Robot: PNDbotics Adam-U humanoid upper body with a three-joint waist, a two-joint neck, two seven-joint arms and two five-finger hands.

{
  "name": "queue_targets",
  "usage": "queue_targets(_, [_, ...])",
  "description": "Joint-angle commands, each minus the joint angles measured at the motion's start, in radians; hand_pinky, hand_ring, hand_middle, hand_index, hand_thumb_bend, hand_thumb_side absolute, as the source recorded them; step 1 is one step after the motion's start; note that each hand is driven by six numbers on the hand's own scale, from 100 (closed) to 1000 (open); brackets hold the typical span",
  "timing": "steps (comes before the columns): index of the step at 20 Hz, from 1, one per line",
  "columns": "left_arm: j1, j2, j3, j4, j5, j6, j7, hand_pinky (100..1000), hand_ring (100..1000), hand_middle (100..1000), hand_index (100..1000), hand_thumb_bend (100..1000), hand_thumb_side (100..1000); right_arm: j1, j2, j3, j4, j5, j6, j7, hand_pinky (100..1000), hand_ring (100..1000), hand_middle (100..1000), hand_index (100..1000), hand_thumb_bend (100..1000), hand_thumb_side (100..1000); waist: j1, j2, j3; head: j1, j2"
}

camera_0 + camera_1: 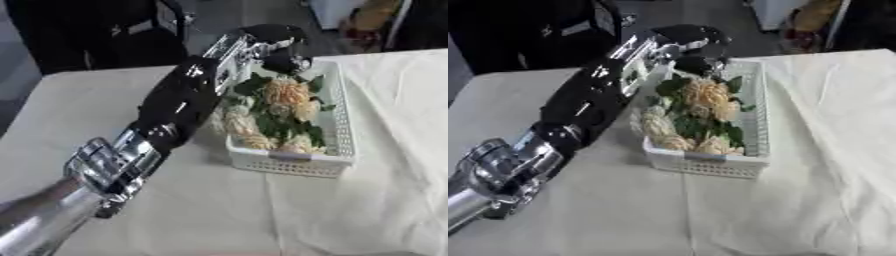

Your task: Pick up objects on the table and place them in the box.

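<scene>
Silver forearm rises from the lower left of the frame to the left robot hand (278, 49), poised over the far end of the white basket (343, 135); whether its fingers are curled cannot be told. Peach flowers (284, 92) with green leaves fill the basket, centre frame, on the cream-clothed tabletop (385, 200).

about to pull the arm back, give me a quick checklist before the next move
1. Flowers inside the basket: ok.
2. Left hand over the basket's far end: ok.
3. Left hand let go of the flowers: cannot tell, fingers are unclear.
4. Basket flat on the tablecloth: ok.
5. More things left on the table to pick up: none seen, ok.
6. Right hand out of the way: cannot tell, it shows in neither view.
</scene>
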Motion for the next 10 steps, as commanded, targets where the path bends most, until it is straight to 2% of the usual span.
queue_targets(1, [-0.026,0.039,0.009,-0.041,0.023,0.001,0.004,818,916,981,971,137,895,-0.010,-0.009,-0.006,-0.016,0.000,0.000,0.001,709,760,799,911,100,553,-0.008,-0.013,0.004,0.005,-0.001])
queue_targets(3, [-0.041,0.078,0.007,-0.081,0.060,-0.012,0.003,779,885,953,962,109,835,-0.006,-0.011,-0.007,-0.016,0.002,0.001,0.000,709,759,799,911,100,553,-0.007,-0.016,0.010,-0.002,-0.001])
queue_targets(5, [-0.059,0.130,0.011,-0.137,0.145,-0.016,0.006,731,857,940,956,100,799,0.000,-0.014,-0.008,-0.016,0.005,0.001,0.000,708,759,799,911,100,552,-0.006,-0.019,0.017,-0.013,-0.001])
queue_targets(6, [-0.070,0.157,0.025,-0.175,0.213,-0.014,0.015,731,844,933,951,100,753,0.004,-0.016,-0.009,-0.016,0.006,0.002,0.000,708,759,800,911,100,569,-0.005,-0.021,0.021,-0.021,-0.001])
queue_targets(7, [-0.079,0.184,0.037,-0.208,0.280,-0.009,0.020,696,835,929,948,116,715,0.006,-0.018,-0.010,-0.016,0.008,0.003,0.000,708,759,800,912,100,550,-0.004,-0.024,0.025,-0.028,-0.001])
queue_targets(8, [-0.088,0.236,0.048,-0.266,0.344,-0.005,0.035,700,834,923,941,159,661,0.009,-0.021,-0.010,-0.016,0.010,0.004,0.001,708,759,800,913,100,550,-0.003,-0.026,0.030,-0.035,-0.001])
queue_targets(10, [-0.087,0.343,0.087,-0.388,0.421,0.014,0.067,698,829,914,931,279,558,0.013,-0.025,-0.013,-0.016,0.014,0.005,-0.001,708,759,799,914,100,550,0.001,-0.030,0.039,-0.046,-0.001])
